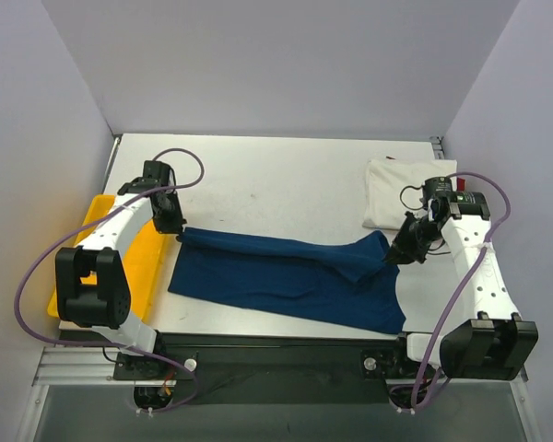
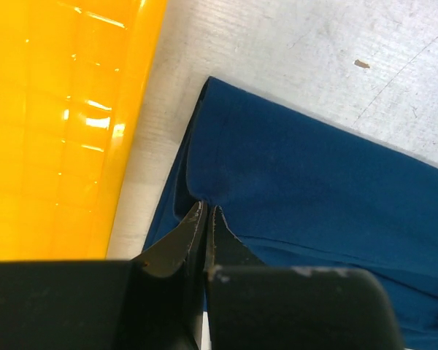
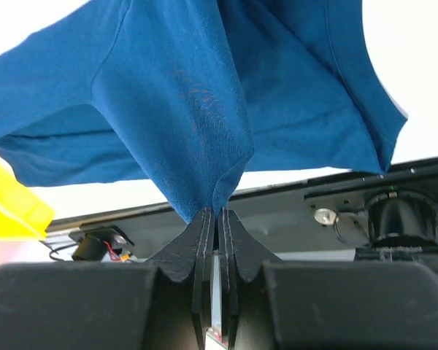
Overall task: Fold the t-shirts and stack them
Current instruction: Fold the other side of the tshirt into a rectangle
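Looking at it, your big navy blue cloth t-shirt (image 1: 286, 281) lies stretched left-to-right mid table (image 1: 286, 175): left gripper (image 1: 178, 233) pinches its far-left corner, right gripper (image 1: 393, 258) pinches the right end, long axis running between them.

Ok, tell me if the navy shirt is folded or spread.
Partly folded: the navy shirt is doubled into a long band, ends pinched by the left gripper and right gripper.

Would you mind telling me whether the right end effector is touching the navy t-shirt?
Touching. The right wrist view shows the right end effector shut on a bunched fold of the navy t-shirt.
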Controlling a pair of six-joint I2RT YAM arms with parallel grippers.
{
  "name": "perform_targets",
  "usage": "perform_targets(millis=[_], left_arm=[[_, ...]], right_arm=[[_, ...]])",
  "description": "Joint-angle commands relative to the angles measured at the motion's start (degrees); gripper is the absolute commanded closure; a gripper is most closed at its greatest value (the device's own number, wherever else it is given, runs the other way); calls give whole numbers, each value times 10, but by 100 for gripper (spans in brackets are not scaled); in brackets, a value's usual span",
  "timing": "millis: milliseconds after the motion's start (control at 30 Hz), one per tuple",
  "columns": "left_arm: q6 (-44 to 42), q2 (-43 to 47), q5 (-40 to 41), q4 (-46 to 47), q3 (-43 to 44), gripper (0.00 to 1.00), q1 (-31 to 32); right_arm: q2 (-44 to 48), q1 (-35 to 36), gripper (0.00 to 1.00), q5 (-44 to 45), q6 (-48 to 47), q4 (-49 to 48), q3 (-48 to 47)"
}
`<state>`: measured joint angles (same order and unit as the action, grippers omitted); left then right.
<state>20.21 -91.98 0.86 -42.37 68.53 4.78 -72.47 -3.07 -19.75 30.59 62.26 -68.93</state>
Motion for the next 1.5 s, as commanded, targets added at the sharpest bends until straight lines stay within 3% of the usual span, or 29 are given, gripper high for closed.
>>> perform_targets(millis=[0, 300, 500, 533, 567, 600, 633, 667, 767, 867, 1300, 1467], left_arm=[[21, 30, 27, 5, -5, 100, -2], [40, 25, 41, -3, -18, 100, -2], [48, 28, 56, -9, -22, 98, -2], [48, 30, 56, -7, -23, 89, -2], [48, 32, 53, 1, -23, 70, -1], [48, 37, 41, 5, -24, 61, 1], [48, 39, 34, 11, -28, 56, 2], [48, 43, 17, 25, -30, 49, 5], [46, 44, 0, 40, -26, 43, 29], [60, 43, -8, 49, -23, 37, 58], [103, -18, -108, 124, -58, 34, 112], [112, -41, -151, 174, -82, 33, 112]], right_arm=[[32, -4, 100, 9, -8, 55, 10], [65, -3, 100, 2, -13, 93, 34], [82, 5, 100, 16, -24, 96, 112], [84, 5, 100, 23, -27, 88, 125], [84, 6, 99, 29, -26, 82, 140], [83, 6, 84, 36, -26, 69, 158], [81, 7, 75, 55, -25, 62, 165], [80, 7, 59, 65, -26, 58, 170], [74, 13, 50, 79, -28, 45, 156], [69, 27, 49, 77, -40, 27, 123], [-69, 319, 55, 3, -69, -158, 83], [-118, 391, 55, -7, -62, -200, 102]])
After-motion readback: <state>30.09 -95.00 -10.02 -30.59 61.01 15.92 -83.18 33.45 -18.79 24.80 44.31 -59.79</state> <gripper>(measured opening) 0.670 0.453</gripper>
